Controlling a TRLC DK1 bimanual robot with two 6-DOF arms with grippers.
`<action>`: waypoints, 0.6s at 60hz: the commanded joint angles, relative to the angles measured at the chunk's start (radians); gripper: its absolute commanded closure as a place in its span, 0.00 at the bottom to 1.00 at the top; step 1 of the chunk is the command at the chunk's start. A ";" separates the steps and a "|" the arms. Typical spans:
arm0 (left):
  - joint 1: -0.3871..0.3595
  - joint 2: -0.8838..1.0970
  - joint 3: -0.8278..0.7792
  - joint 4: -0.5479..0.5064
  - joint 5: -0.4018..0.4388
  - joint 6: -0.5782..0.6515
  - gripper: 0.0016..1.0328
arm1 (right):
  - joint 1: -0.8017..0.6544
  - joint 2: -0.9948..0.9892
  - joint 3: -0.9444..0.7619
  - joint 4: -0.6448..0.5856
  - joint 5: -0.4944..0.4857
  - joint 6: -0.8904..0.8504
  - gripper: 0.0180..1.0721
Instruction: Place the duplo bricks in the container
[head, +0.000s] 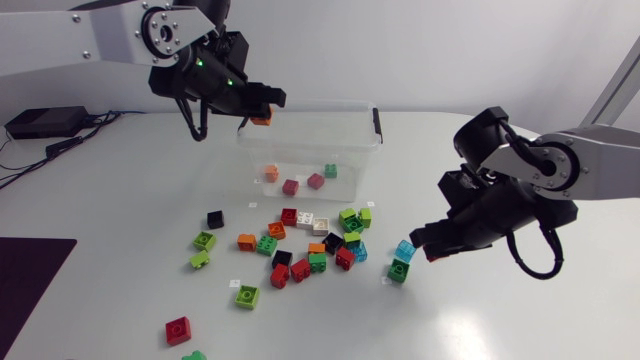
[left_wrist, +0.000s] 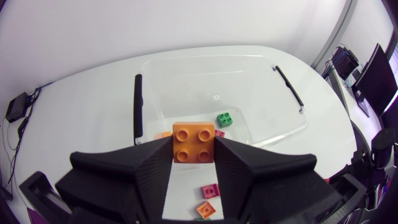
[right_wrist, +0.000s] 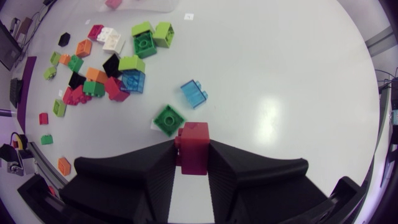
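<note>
White surface (head: 500, 320) carries a clear container (head: 350, 152), with loose bricks (head: 301, 268) before it. In the left wrist view, the left gripper (left_wrist: 193, 149) clamps an orange brick (left_wrist: 193, 138) above the container. In the right wrist view, the right gripper (right_wrist: 191, 149) grips a red brick (right_wrist: 194, 134) beside a green brick (right_wrist: 168, 119).

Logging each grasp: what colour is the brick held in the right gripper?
Red. The brick shows best in the right wrist view.
</note>
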 joint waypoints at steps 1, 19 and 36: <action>0.003 0.056 0.049 0.018 0.008 -0.021 0.68 | 0.016 0.006 0.038 0.018 0.009 0.033 0.77; 0.005 0.170 0.167 0.007 -0.006 0.008 0.26 | 0.043 0.023 0.144 0.067 0.022 0.035 0.77; 0.035 0.055 0.110 -0.088 -0.006 0.097 0.09 | 0.069 0.094 0.290 0.119 0.016 0.041 0.77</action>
